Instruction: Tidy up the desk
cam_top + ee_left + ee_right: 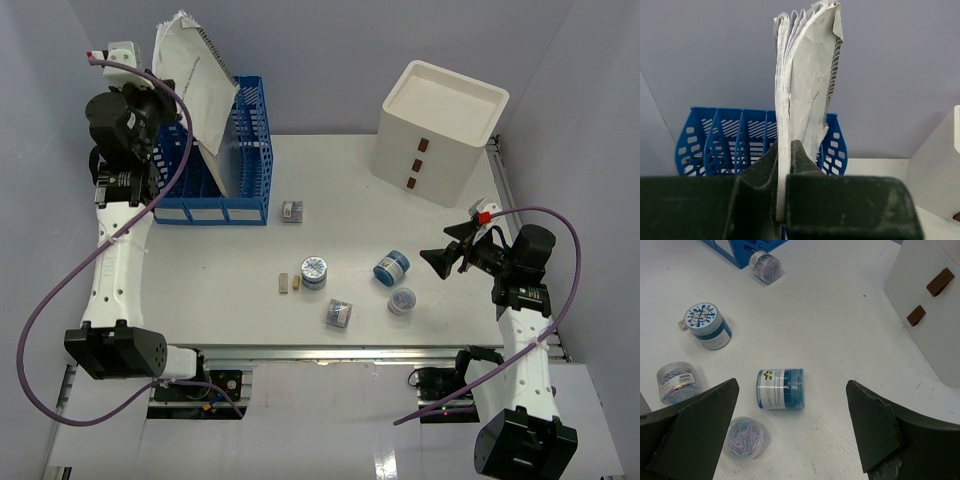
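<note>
- White desk (200, 290) lies under both arms, carrying the blue file rack (710, 140) at far left
- Left gripper (784, 150) is clenched on a spiral notebook (805, 75) at the rack; its fanned pages could snag a divider or slip from the narrow pinch
- Right gripper (432, 258) stands released over a blue jar (781, 388) lying on its side; the jar could roll away when pinched
- Jar label print is too small to read

We note: white links, black joint housings on left arm (118, 260), frame left, and right arm (530, 350), lower right; purple cables (577, 262), red-tipped; matte black scuffed fingers (695, 440).
</note>
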Robot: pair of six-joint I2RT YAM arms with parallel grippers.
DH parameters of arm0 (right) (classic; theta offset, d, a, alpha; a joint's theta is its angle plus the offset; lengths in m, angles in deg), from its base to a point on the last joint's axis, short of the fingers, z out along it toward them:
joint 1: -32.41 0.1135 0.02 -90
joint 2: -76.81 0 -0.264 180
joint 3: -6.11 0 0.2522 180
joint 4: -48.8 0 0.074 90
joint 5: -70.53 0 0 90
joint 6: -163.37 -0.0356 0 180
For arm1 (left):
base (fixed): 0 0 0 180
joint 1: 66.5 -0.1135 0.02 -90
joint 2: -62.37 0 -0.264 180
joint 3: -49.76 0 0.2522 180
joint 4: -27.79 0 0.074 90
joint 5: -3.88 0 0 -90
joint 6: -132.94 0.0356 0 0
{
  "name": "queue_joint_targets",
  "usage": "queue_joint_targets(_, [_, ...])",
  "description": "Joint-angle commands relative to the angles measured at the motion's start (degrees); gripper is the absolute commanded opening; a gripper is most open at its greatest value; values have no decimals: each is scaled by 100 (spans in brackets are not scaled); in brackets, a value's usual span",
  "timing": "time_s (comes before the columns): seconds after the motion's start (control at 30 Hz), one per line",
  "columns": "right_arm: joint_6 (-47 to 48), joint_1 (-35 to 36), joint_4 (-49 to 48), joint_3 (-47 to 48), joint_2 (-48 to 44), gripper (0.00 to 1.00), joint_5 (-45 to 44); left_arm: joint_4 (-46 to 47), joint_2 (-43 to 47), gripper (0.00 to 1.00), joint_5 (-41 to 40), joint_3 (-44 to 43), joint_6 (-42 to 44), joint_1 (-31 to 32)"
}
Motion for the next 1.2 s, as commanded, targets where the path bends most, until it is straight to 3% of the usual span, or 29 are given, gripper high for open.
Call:
queue_joint_targets(0.0, [53,-6,-186,-8,-79,95,101,600,619,0,-130,0,88,-18])
queue_joint_targets(0.3, [53,-6,-204,-28,-62,94,99,630,833,0,-467,-674,451,-16])
queue_joint_targets(0.6, [72,-6,-204,-46,-42,95,37,729,243,0,-1139,-1079,1189,-24])
queue_joint_targets(1.17, [106,-6,-195,-37,-35,95,2,1372,-244,0,-878,233,1187,-89])
